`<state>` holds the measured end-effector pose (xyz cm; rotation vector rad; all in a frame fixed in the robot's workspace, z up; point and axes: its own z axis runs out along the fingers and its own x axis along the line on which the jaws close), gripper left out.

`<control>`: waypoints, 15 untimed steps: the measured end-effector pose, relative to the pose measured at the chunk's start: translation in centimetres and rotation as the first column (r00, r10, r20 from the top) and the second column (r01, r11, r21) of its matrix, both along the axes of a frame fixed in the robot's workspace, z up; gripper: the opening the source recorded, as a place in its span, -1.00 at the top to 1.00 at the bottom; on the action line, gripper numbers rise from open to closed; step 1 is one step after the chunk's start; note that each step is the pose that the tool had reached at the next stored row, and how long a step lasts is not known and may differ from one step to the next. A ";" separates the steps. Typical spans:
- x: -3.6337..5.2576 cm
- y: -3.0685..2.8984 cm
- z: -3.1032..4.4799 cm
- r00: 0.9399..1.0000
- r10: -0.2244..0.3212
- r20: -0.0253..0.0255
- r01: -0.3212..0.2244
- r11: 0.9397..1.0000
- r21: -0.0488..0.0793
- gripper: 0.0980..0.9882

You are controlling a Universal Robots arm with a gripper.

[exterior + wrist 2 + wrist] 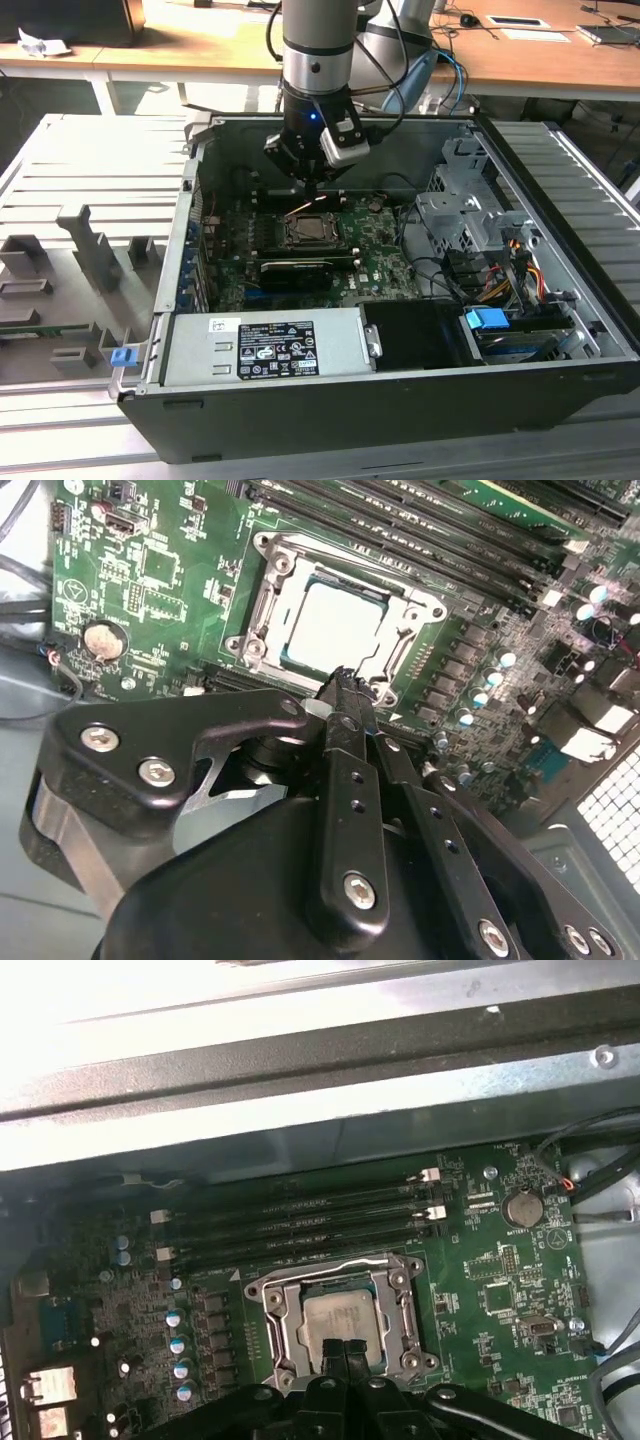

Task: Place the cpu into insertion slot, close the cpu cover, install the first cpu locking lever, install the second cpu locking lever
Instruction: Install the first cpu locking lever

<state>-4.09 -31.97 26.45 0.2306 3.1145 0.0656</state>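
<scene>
The cpu (335, 625) lies flat in the insertion slot (310, 232) on the green board, its pale metal face up. Around it the silver cpu cover (262, 595) lies down on the socket, with the chip showing through its window. In the first wrist view the cpu (335, 1320) and the cover (272, 1325) look the same. My gripper (345, 680) is shut with nothing between its fingers, and its tip hangs just over the socket's edge. In the exterior view the gripper (312, 188) points down, just behind the socket. A thin bright lever (300, 208) slants beside its tip.
Long black memory slots (300, 1225) run beside the socket. A black card (295, 268) sits in front of it, then the power supply (265, 345). A drive cage (460, 210) and cables (500, 280) fill the exterior view's right. The case walls (330, 135) enclose all.
</scene>
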 end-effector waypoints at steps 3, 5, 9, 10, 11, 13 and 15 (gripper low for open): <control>0.00 0.00 0.00 1.000 0.019 0.000 -0.019 1.000 0.000 0.98; 0.00 0.00 0.00 1.000 0.032 0.000 -0.032 1.000 0.000 0.98; 0.00 0.00 -0.01 0.998 0.062 0.000 -0.062 0.998 0.000 0.98; 0.00 -0.01 -0.02 0.996 0.086 0.002 -0.086 0.996 0.000 0.98; 0.00 -0.01 -0.06 0.993 0.116 0.005 -0.116 0.993 -0.001 0.98; -0.01 0.00 -0.17 0.988 0.151 0.011 -0.151 0.988 -0.001 0.98; -0.01 0.00 -0.28 0.988 0.157 0.012 -0.157 0.988 -0.001 0.98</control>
